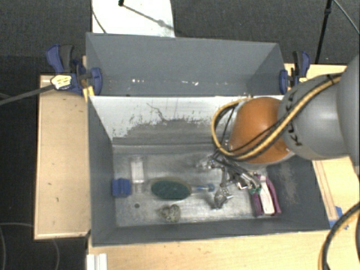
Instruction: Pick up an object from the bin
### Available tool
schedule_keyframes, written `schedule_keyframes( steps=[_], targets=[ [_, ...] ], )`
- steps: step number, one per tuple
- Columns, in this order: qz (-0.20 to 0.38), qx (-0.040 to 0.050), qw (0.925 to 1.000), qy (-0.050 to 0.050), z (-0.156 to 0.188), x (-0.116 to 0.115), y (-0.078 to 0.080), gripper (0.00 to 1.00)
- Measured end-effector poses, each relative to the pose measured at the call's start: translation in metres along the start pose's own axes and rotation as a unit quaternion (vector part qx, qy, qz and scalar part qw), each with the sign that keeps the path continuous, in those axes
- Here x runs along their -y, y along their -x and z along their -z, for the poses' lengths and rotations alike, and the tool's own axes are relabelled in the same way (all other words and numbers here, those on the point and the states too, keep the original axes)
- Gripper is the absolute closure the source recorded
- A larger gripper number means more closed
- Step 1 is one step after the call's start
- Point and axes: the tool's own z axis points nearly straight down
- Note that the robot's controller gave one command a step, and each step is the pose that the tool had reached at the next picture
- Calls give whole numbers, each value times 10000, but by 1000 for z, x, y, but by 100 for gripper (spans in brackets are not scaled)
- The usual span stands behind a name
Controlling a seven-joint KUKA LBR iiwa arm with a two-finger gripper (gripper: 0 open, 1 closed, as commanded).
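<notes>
Camera view: bin [102,151] holds green oval [170,190], blue block [121,188], clear vial [136,171]

Robotics lab or test cell: grey sheet-metal bin [169,66] rigged under a KUKA arm [323,125] w/ orange wrist cover [253,131] & yellow-black cables [304,102], loose cord [22,96] trailing over dark carpet [34,27]

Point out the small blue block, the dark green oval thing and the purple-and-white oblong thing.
small blue block [121,188]: camera view, middle of its top face.
dark green oval thing [170,190]: camera view, centre of its upper surface.
purple-and-white oblong thing [264,200]: camera view, its pale middle strip.
</notes>
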Motion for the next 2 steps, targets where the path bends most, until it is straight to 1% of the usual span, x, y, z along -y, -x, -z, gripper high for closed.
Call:
schedule_keyframes(
  steps=[1, 2],
  targets=[
    [10, 4, 10000, 3, 1, 0, 0, 100],
    [135, 8, 9999, -1, 134, 8, 2, 100]
  ],
)
